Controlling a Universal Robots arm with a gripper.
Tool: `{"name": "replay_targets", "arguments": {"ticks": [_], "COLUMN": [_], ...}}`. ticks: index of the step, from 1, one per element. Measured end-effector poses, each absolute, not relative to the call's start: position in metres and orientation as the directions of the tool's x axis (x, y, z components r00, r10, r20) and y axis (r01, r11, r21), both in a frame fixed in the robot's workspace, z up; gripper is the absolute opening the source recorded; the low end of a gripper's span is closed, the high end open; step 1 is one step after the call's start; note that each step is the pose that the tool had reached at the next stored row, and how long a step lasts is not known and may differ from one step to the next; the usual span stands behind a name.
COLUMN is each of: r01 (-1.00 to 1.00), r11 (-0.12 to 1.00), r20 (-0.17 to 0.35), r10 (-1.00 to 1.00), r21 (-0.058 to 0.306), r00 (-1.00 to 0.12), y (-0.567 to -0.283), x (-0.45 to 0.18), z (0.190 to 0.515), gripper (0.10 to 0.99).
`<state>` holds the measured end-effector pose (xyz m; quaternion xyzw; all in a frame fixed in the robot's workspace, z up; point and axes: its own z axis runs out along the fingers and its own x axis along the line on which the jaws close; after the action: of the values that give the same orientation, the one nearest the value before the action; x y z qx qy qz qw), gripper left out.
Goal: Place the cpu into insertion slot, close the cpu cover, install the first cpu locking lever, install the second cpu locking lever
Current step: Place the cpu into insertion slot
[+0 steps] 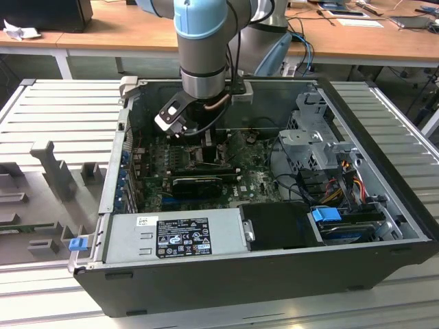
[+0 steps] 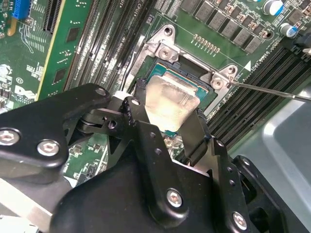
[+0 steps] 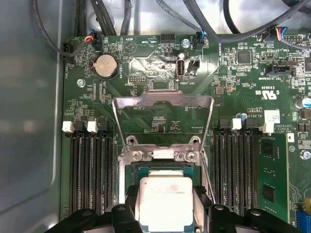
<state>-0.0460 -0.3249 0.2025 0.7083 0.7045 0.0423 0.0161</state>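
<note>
1. Silvery-grey top of the cpu sits btwn the two black fingers of the gripper. The fingers press on opposite edges, so the chip is clamped.
2. The cpu is right over the insertion slot, squared up w/ its frame. Can't tell if it's fully seated or just above.
3. Arm: in the exterior view it drops near-vertical from the top edge into the open pc case. Its wrist points down at the motherboard, over the part of the board toward the exterior view's left.
4. cpu cover stands open, tipped back from the slot on the side away from the gripper. Green board shows thru its cut-out.
5. One locking lever, a thin metal rod, angles out from a slot corner over the memory slots, not latched.
6. In the first wrist view the memory slots run along both sides of the insertion slot.
</note>
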Motion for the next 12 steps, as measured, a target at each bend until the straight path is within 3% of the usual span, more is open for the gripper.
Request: {"name": "replay_targets", "arguments": {"ticks": [11,12], "r01": [0.997,0.997], "r11": [-0.007,-0.007], "r20": [0.035,0.034], "r10": [0.999,0.999], "r21": [0.082,0.082], "r00": [0.004,0.004], "y": [-0.3249,-0.3249], "x": [-0.0459,-0.0459], "z": [0.2019,0.2019], "gripper": [0.537,0.604]}}
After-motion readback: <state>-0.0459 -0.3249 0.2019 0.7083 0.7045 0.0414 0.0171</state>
